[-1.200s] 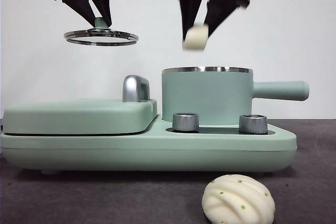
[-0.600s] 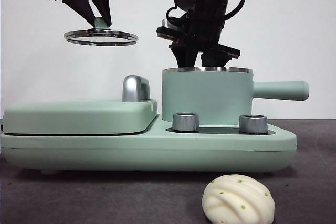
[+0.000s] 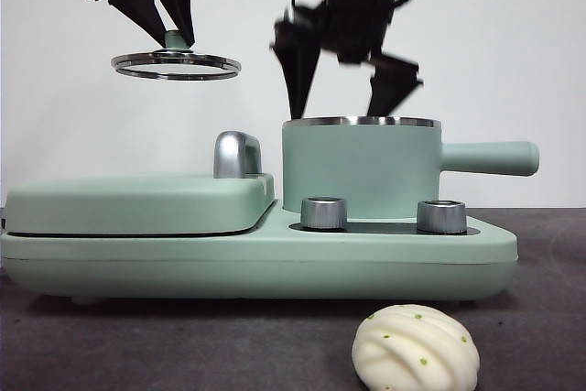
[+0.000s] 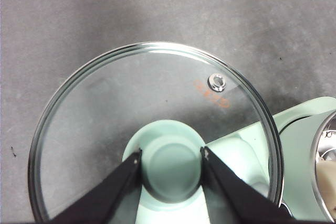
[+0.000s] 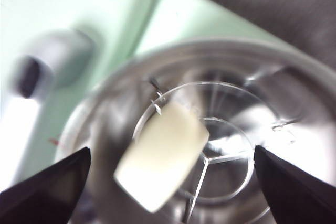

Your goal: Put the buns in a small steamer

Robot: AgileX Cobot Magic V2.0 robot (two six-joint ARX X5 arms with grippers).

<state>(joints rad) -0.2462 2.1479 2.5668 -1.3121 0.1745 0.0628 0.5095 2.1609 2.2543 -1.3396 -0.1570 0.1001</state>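
Observation:
The smooth bun (image 5: 163, 156) lies inside the small steamer (image 3: 362, 167), on a wire rack below its steel rim (image 5: 210, 48). My right gripper (image 3: 339, 109) hangs just above that rim, open, with its jaws spread wide and nothing between them; the right wrist view shows the right gripper (image 5: 172, 150) straddling the bun from above. The ridged bun with green specks (image 3: 417, 348) rests on the dark table in front of the cooker. My left gripper (image 3: 174, 29) is up at the left, shut on the green knob (image 4: 170, 169) of the glass lid (image 3: 176, 65).
The steamer stands on a mint-green cooker base (image 3: 256, 263) with two metal dials (image 3: 323, 212) (image 3: 441, 216). A flat lidded griddle section (image 3: 137, 203) with a chrome handle (image 3: 236, 155) takes the left half. The steamer's straight handle (image 3: 490, 157) sticks out to the right.
A second ago the right gripper held the smooth bun above the steamer. It dipped into the pot, then opened and rose a little, leaving the bun inside. The left gripper and lid stayed still.

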